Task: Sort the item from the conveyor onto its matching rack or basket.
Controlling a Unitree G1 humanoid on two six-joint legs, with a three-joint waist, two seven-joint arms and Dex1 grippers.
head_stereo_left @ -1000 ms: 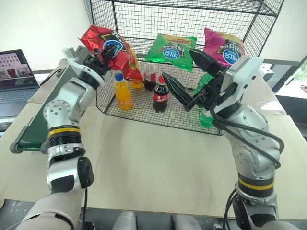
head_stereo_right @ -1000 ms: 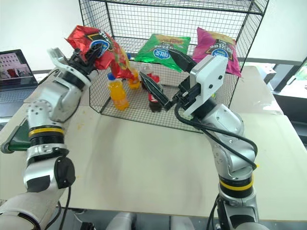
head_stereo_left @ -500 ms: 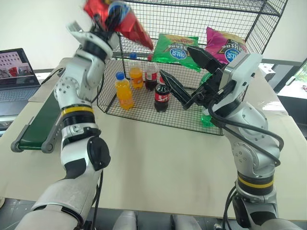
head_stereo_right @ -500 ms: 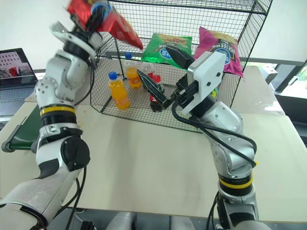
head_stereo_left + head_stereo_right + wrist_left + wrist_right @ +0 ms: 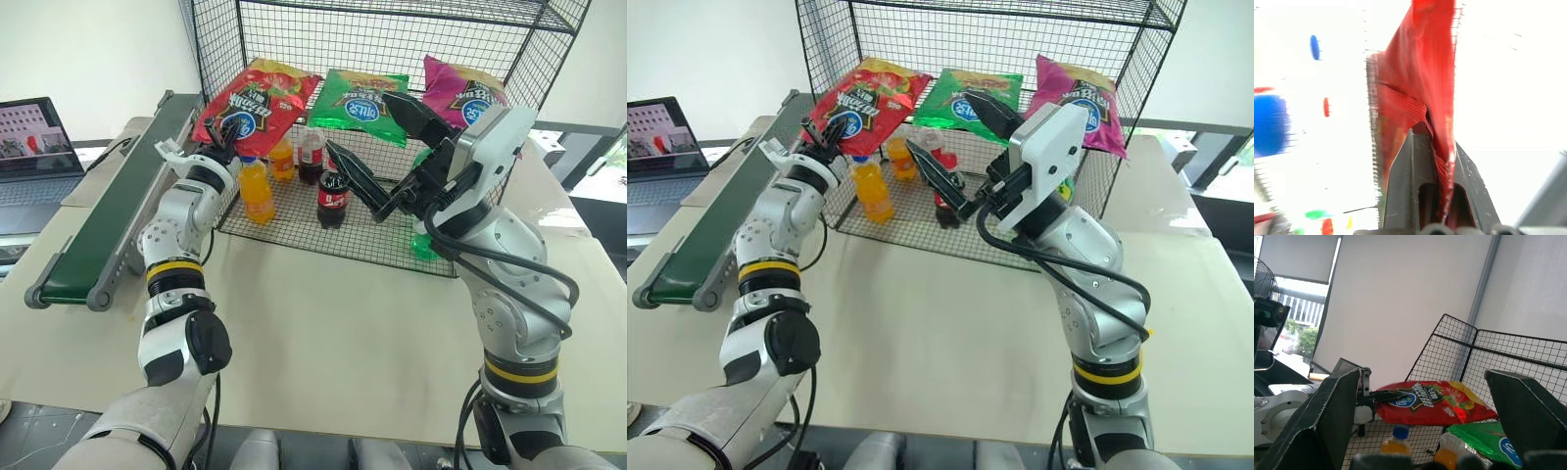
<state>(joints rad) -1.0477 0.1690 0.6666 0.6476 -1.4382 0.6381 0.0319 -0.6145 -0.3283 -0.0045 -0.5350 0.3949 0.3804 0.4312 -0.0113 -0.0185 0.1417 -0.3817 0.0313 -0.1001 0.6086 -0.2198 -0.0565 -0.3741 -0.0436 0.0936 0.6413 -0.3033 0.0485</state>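
Bottles [image 5: 257, 192] sit half-hidden under the red snack bag [image 5: 257, 101] pinched by the left gripper [image 5: 217, 149]; right gripper [image 5: 384, 147] gapes.

Glossy, crinkled red foil snack bag [image 5: 253, 102] lies on a black wire-mesh rack [image 5: 392, 39]. Matt dark green belt [image 5: 103, 230], grey metal frame.

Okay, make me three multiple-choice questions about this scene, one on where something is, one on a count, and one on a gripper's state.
1. Where is the red bag?
A. on the conveyor
B. on the rack's upper shelf
C. on the table

2. How many snack bags lie on that shelf?
A. one
B. two
C. three

3. How is the left gripper?
A. shut on the red bag
B. open
C. shut on a bottle

Answers: 1 B, it lies beside the green bag. 2 C, red, green and magenta. 3 A, its fingers pinch the bag's edge.
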